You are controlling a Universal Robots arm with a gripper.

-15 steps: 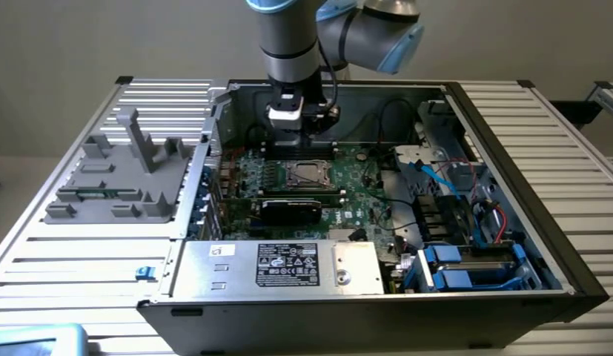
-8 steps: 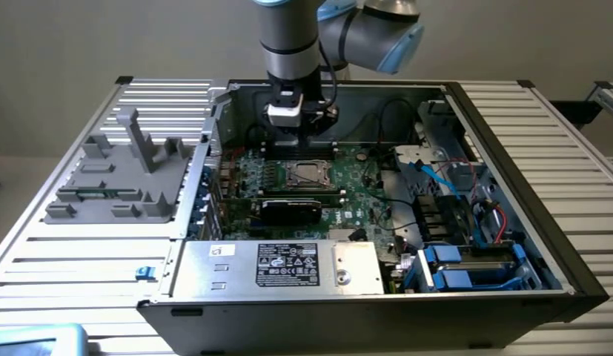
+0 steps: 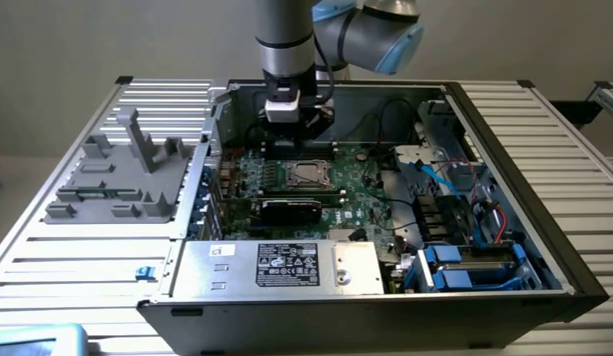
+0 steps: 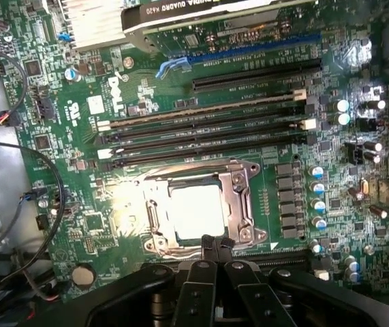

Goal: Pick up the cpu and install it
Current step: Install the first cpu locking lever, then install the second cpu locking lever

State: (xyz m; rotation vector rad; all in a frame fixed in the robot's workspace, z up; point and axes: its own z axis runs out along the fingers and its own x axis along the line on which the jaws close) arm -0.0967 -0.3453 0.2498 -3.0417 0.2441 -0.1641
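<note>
Jaws shut, empty, beside cpu (image 4: 195, 212) lying flat in socket (image 4: 238, 197)

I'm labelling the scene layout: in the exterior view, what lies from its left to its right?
Grey plastic fixture tray → silver square cpu in the motherboard socket → blue drive caddies → white ribbed table.

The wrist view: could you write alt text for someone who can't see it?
A shiny square cpu sits in its metal socket frame on a green motherboard, with the shut gripper just over the socket's edge. Long memory slots run beside the socket, and a black card lies beyond them.
</note>
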